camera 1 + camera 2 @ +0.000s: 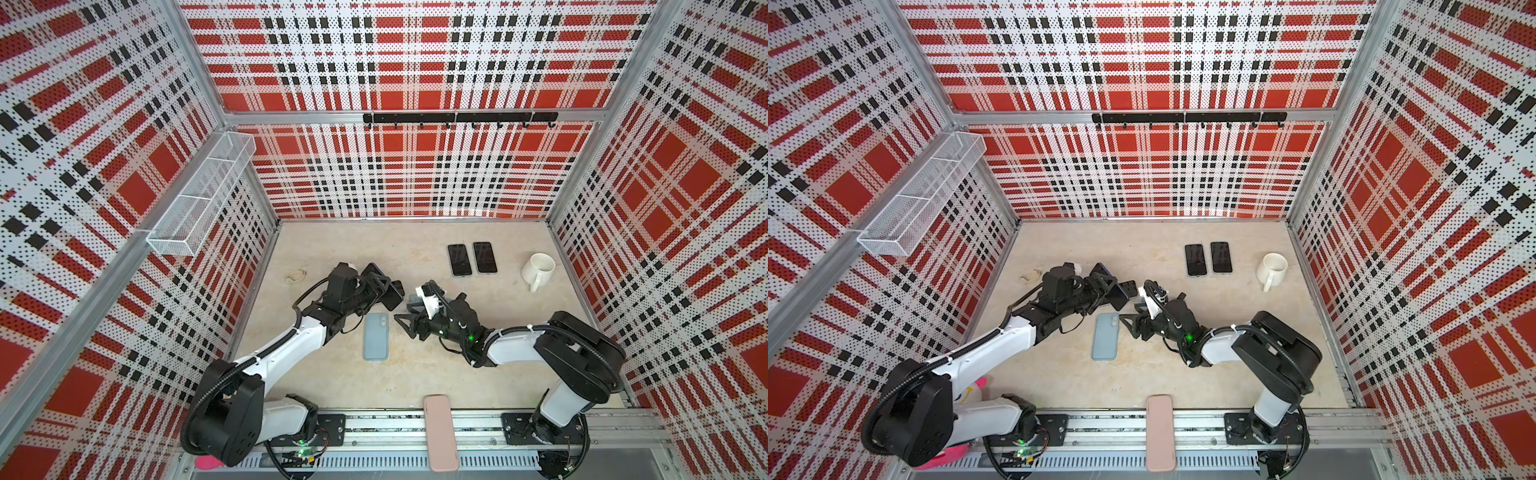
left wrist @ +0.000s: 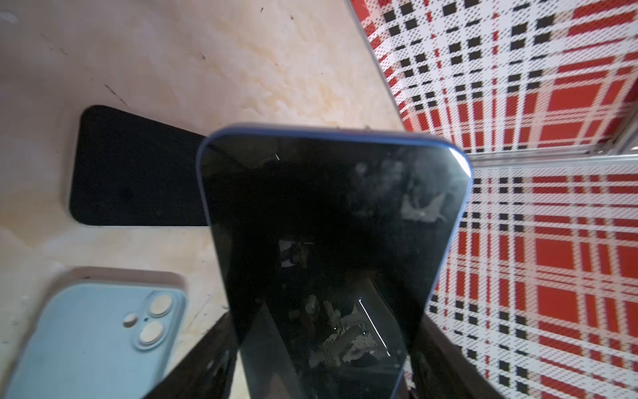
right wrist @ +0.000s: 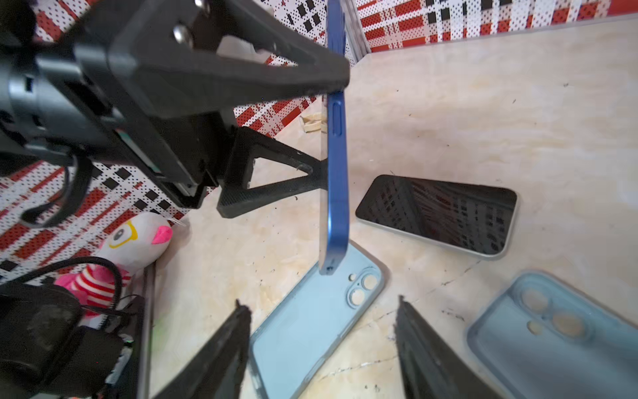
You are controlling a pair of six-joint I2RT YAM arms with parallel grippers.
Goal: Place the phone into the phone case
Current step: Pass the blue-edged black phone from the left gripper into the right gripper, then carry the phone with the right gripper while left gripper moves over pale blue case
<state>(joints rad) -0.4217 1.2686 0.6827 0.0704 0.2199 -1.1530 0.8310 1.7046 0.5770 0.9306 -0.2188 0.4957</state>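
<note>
a pale marbled table (image 1: 415,382) with dark scuffs sits inside perforated plaid walls (image 1: 415,75) of red, white and black. a white wire basket (image 1: 199,195) hangs high on the wall left of the light blue phone case (image 1: 376,336), and a black hook rail (image 1: 457,117) runs along the wall behind it. the case lies flat near the table's middle, camera holes at its far end. a small beige scrap (image 1: 296,275) lies beyond it to the left, near the wall. in front of the case the table is bare as far as a pink case (image 1: 440,432) lying across the front rail. another dark phone (image 3: 438,214) lies screen up just beyond the case. two more phones (image 1: 459,259) and a white mug (image 1: 538,269) sit further back to its right. the left gripper (image 1: 380,287), just beyond the case's camera end, has its jaws clamped on the long edges of the phone (image 2: 331,221). the phone has a blue rim and a black unlit screen. it is held on edge, its lower corner over that end of the case; whether they touch i cannot tell. the right gripper (image 3: 322,305) hangs at the case's right side, jaws partly apart, holding nothing.
</note>
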